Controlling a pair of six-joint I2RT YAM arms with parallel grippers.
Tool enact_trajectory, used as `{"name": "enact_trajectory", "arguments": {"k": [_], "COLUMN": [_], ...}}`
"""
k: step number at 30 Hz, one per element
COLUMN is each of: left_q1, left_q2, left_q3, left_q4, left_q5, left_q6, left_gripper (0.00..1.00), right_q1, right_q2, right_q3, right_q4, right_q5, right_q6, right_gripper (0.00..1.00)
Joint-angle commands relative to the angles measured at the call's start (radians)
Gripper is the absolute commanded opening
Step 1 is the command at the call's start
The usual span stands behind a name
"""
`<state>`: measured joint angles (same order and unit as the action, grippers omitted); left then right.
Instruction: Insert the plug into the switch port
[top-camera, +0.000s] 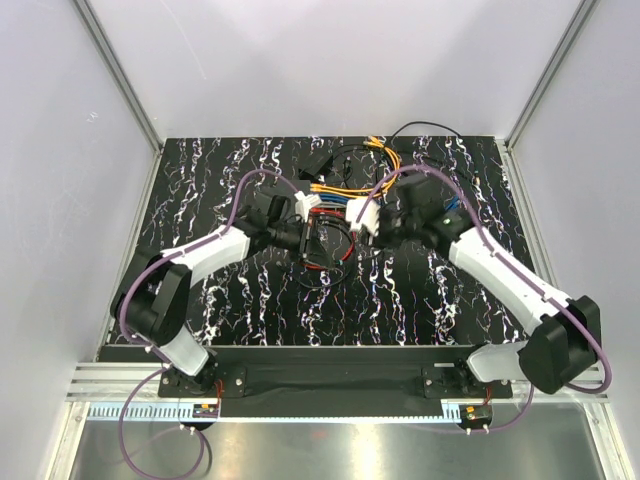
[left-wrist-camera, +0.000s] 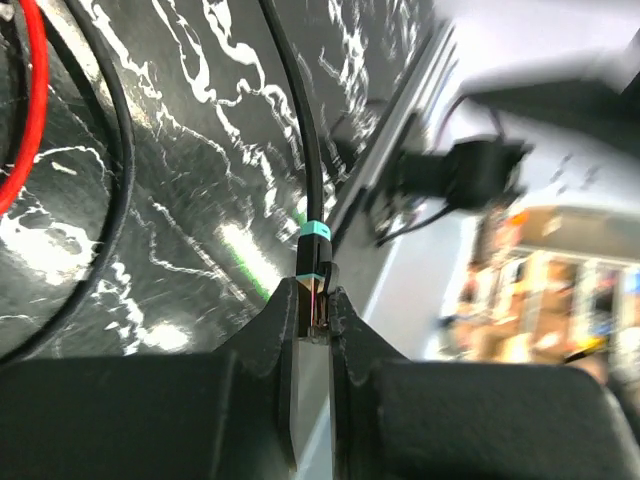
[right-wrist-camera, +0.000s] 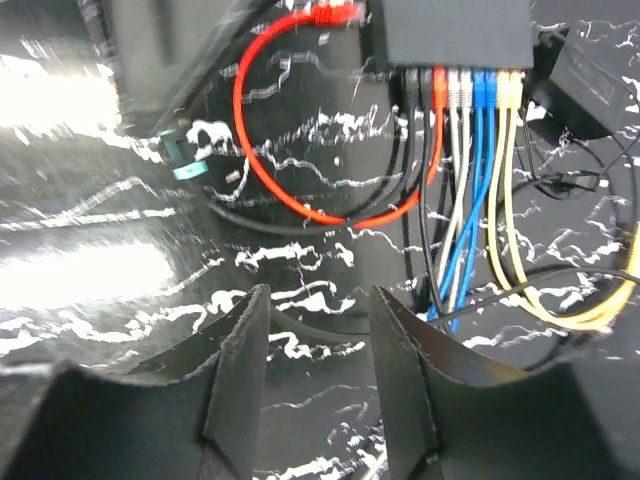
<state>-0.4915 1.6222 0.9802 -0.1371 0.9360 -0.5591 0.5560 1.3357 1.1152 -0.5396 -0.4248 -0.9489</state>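
The switch (right-wrist-camera: 455, 30) is a flat black box at the top of the right wrist view, with black, red, white, blue and yellow cables plugged into its near edge. My left gripper (left-wrist-camera: 316, 295) is shut on the plug (left-wrist-camera: 312, 268), a small connector with a teal band on a black cable (left-wrist-camera: 300, 110), and holds it just above the table. The teal band also shows in the right wrist view (right-wrist-camera: 185, 160), left of the switch. My right gripper (right-wrist-camera: 320, 300) is open and empty, in front of the switch. In the top view the left gripper (top-camera: 300, 240) and right gripper (top-camera: 372, 225) face each other mid-table.
A red cable (right-wrist-camera: 250, 150) loops on the marbled table between the plug and the switch, its loose red plug (right-wrist-camera: 335, 12) beside the switch. Blue and yellow cables (right-wrist-camera: 500, 200) trail off to the right. Another black box (right-wrist-camera: 600, 85) lies behind the switch. White walls surround the table.
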Motion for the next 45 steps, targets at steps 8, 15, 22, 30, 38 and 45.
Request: {"name": "enact_trajectory", "arguments": {"k": [8,15,22,30,38,45], "left_q1": [-0.044,-0.051,-0.053,-0.053,-0.053,-0.053], "left_q2": [-0.087,-0.081,-0.079,-0.065,-0.058,-0.054], "left_q3": [0.06,0.064,0.052,0.066,0.066,0.066], "left_q4": [-0.093,-0.099,-0.05,-0.036,-0.022,-0.013], "left_q5": [0.024,0.026,0.055,0.067,0.078,0.084], "left_q6": [0.494,0.535,0.479,0.458,0.442,0.433], "left_gripper": [0.0,0.0,0.0,0.0,0.0,0.0], "right_q1": [-0.059,-0.059,-0.036,0.005,0.018,0.021], "right_q2": [0.1,0.111,0.106,0.122,0.132,0.123], "right_q3": [0.069,0.037,-0.035,-0.083,-0.092,-0.107], "right_q4": [-0.115,-0.079,0.009,0.135,0.162,0.13], "right_q5": [-0.514,-0.539,-0.482,-0.376,-0.319,-0.313], "right_q6": [0.081,0.059,0.035,0.05,0.015,-0.025], "right_gripper": [0.48,0.48,0.48,0.38,0.26,0.27]}}
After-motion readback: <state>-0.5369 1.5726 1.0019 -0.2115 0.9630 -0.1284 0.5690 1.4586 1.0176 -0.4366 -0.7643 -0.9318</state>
